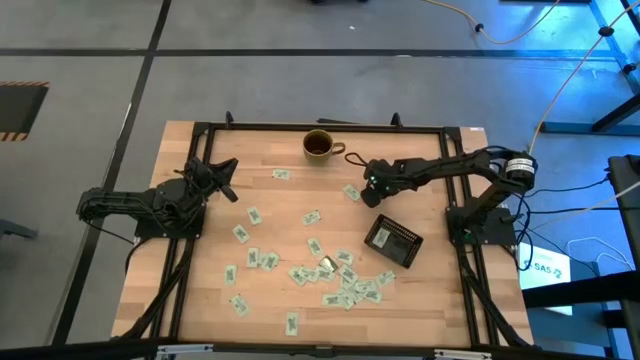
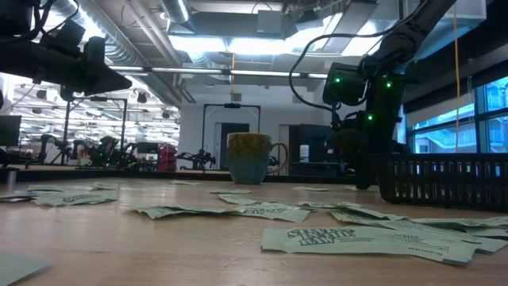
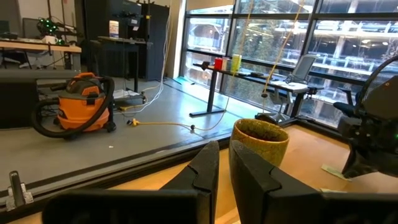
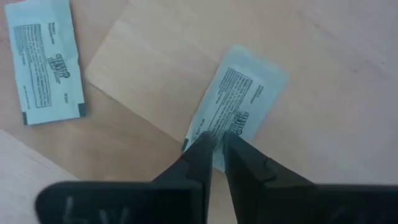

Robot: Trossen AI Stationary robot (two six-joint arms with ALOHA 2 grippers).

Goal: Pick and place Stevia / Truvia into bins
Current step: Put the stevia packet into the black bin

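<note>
We see bare worktop (image 1: pixel 200 280) along the left edge, sachets (image 1: pixel 340 280) crowding the near middle. Our right gripper (image 4: pixel 216 144) has its jaws nearly closed, pinching a sachet (image 4: pixel 239 99) between mug (image 1: pixel 318 145) and bin (image 1: pixel 392 241). Left gripper (image 3: pixel 224 163), jaws nearly closed, hangs near the far-left corner.
</note>
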